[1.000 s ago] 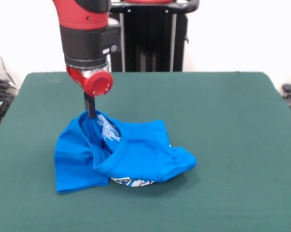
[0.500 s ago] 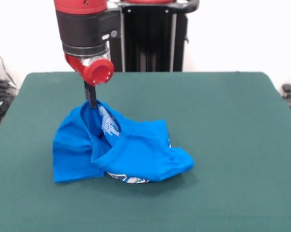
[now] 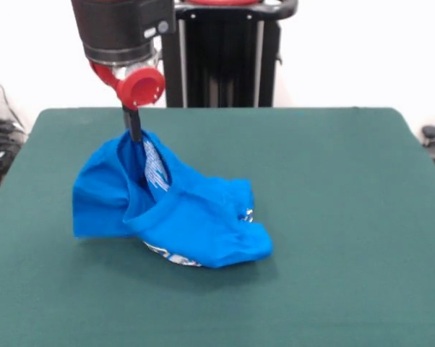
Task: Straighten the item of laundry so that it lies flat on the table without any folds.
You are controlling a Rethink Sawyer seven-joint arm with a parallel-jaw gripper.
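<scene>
So my claw is pinched on the bright blue soft cotton T-shirt, grabbing it at the very top of a peak of fabric, with the dark fingers coming straight down out of the red round fitting on my wrist. Above that it's just the black cylinder of my arm running off the top of the picture.

The shirt is nowhere near flat. The pinched bit is held up off the large dark green felt-covered table, so the cloth hangs down from my claw like a little tent. You can see into the opening below the grip, where a patch of white print shows on the inside. The picture-left part drapes down as a loose flap whose lower edge looks lifted just clear of the table, with a shadow under it. The rest slumps toward the picture-right and front in a bunched, rolled heap that's resting on the felt, and a sliver of white graphic peeks out from under its front edge.

Position-wise, the shirt sits left of the table's centre as seen from the front, well away from all the edges. Behind everything is the black pedestal column against a white wall.
</scene>
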